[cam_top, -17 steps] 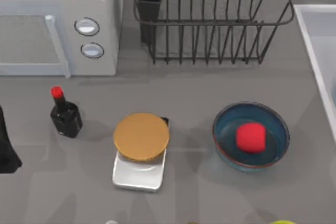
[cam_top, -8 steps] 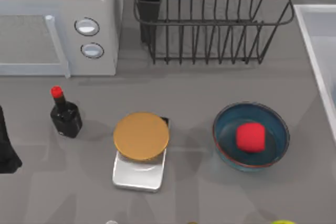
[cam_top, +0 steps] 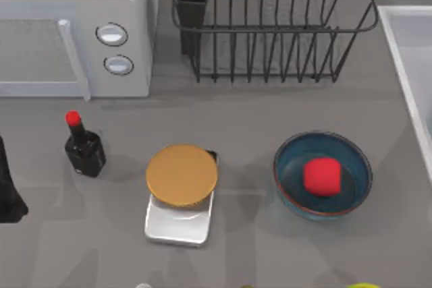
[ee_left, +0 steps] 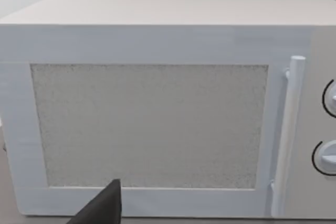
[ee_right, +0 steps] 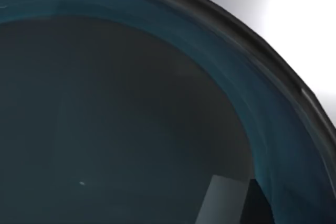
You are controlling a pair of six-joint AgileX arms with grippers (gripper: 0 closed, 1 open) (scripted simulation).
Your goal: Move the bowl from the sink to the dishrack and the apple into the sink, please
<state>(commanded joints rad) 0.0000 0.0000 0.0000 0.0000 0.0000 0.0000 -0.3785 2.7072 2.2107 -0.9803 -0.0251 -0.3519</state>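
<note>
Grey bench. White microwave at rear left. Black wire dishrack at rear centre, nothing in it. Sink along the right edge.

Second blue bowl on the bench, between sink and kitchen scale; the scale carries a tan disc. Apple lies inside this second bowl.

Right wrist view: bowl seen close, pale surface beyond its rim. Right gripper low inside it; state of the jaws cannot be told.

Left gripper faces the microwave door; jaws likewise cannot be told. Left arm at the left edge.

Black bottle beside it.
</note>
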